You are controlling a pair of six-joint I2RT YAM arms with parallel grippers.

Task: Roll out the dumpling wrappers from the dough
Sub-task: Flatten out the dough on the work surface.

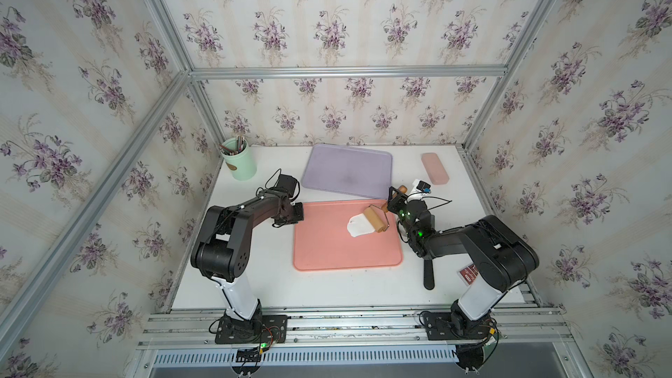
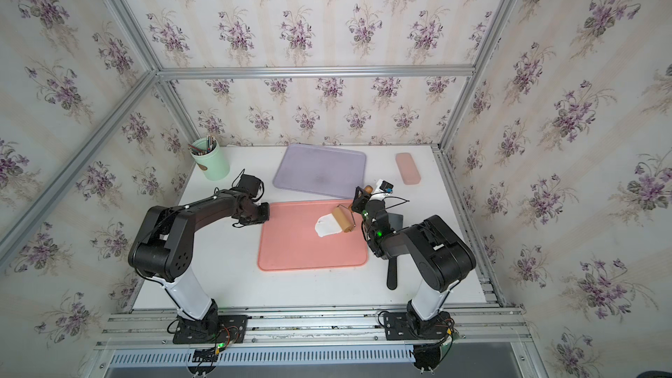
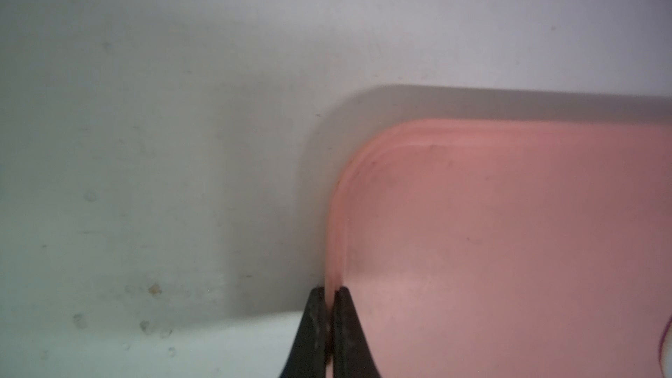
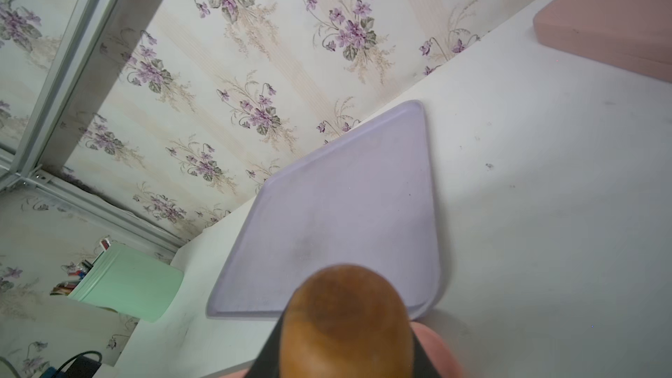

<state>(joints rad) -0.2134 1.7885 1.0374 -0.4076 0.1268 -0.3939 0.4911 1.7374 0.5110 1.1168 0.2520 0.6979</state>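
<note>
Rolling the dough (image 1: 357,226) flat: a thin, uneven white sheet on the pink tray (image 1: 327,260), just beyond the right gripper (image 1: 395,196) and well apart from the left gripper (image 1: 299,212), across the tray from it. Roller (image 1: 376,218) drum resting on the sheet's edge nearest the right gripper, the rest of the sheet spread out past it. Nothing round shaped so far, so judged partway through flattening, with most of the task left.

Next, probably: push the drum away from the right gripper over the whole sheet with a steady downward press, then draw it back, tray pinned meanwhile. Some risk of soft dough sticking to the drum and lifting with it.

Right gripper clamped narrow on the roller's wooden handle (image 4: 345,321), dark fingers (image 4: 267,361) either side of it in the right wrist view, handle tip poking out past the gripper toward the purple tray (image 4: 345,194). Right arm folded low, elbow out to the side, wrist about level, pointing toward the pink tray's far corner.

Left gripper closed almost tight, pinching the pink tray's rim near a corner, as seen in the left wrist view. Left arm reaching forward, forearm low and about level over the table (image 1: 254,278).
</note>
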